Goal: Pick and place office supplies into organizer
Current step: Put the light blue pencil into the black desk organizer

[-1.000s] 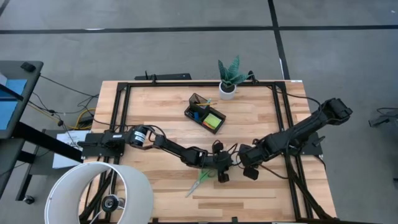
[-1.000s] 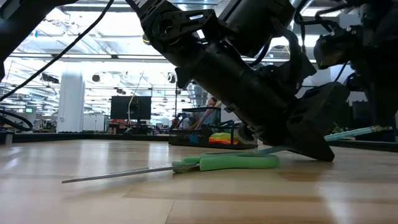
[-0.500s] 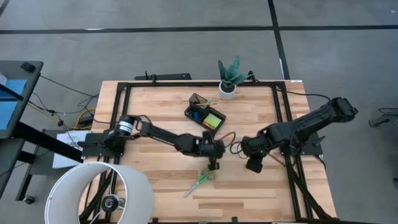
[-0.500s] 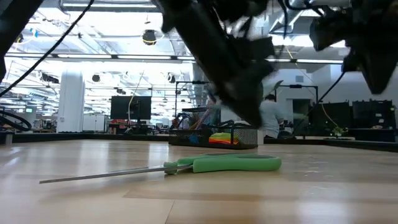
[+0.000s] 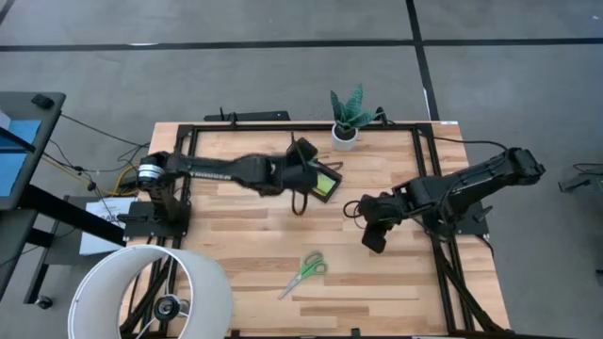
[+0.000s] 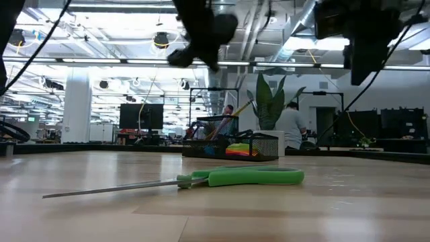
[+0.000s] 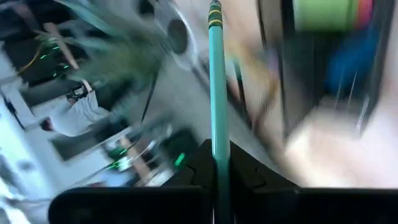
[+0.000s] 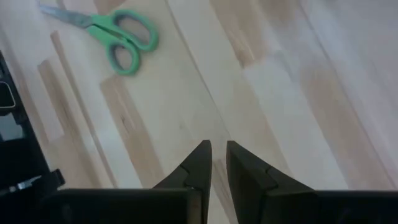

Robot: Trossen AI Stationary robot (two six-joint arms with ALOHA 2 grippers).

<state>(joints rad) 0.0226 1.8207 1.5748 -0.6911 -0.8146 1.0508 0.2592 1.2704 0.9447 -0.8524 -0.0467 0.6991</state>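
Left wrist view only: gripped teal pen [image 7: 217, 87].

organizer [image 7: 336, 68] blurred, teal pen [image 7: 217, 93] base hidden

A teal pen [image 7: 217, 87] stands clamped between the dark fingers [image 7: 198, 169].

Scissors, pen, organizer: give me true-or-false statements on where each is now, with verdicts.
1. The green-handled scissors lie flat on the table. True.
2. The left gripper is shut on a teal pen. True.
3. The right gripper holds the scissors. False: it holds nothing, and the scissors lie apart from it.
4. The organizer stands near the potted plant. True.
5. The left gripper hangs over the scissors. False: it is up by the organizer.
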